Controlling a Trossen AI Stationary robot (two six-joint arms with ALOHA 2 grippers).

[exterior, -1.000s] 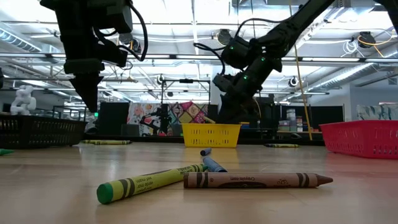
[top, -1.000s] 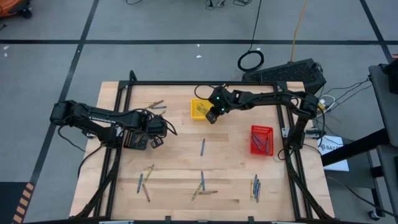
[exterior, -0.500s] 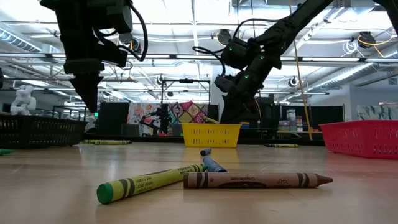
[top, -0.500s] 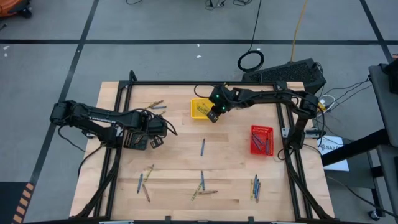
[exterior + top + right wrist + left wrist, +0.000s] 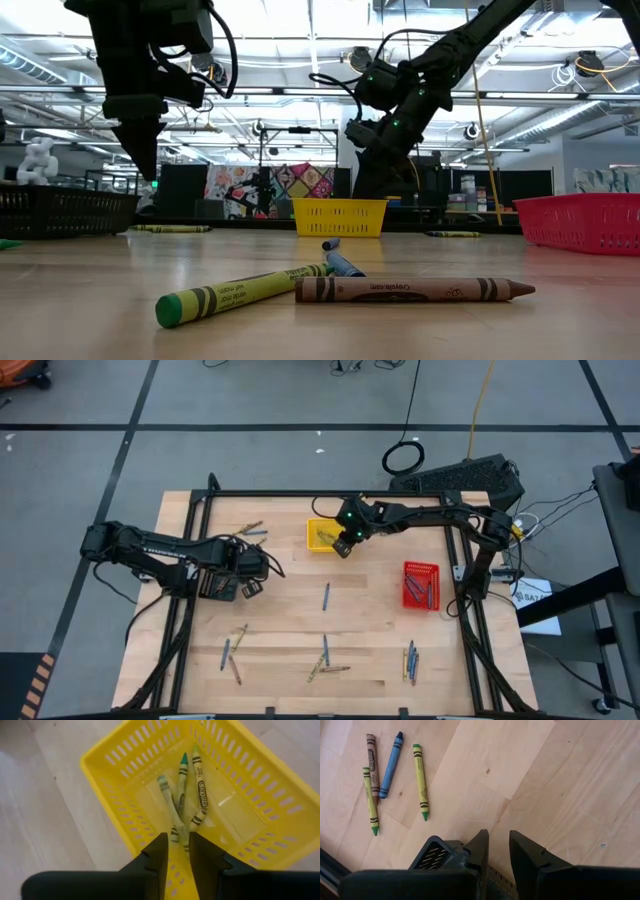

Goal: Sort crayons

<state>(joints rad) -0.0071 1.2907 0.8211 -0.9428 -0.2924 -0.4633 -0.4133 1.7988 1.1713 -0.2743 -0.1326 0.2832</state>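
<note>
My right gripper [image 5: 178,837] hangs open just above the near rim of the yellow basket [image 5: 314,536], fingers slanting down. Three yellow-green crayons [image 5: 182,780] lie on the floor of the yellow basket [image 5: 250,820]; one runs under my fingertips. My left gripper [image 5: 498,837] stands open and empty over the table's left part, above bare wood beside the black basket [image 5: 434,855]. Loose crayons lie flat on the table: one blue [image 5: 326,595] in the middle, groups near the front [image 5: 325,658] and at the far left [image 5: 250,528].
A red basket [image 5: 421,585] with crayons stands at the right. A black metal frame [image 5: 190,560] borders the wooden table. Close to the low camera lie a green-tipped crayon [image 5: 240,292] and a brown crayon [image 5: 410,290]. Several crayons [image 5: 390,765] lie beyond my left gripper.
</note>
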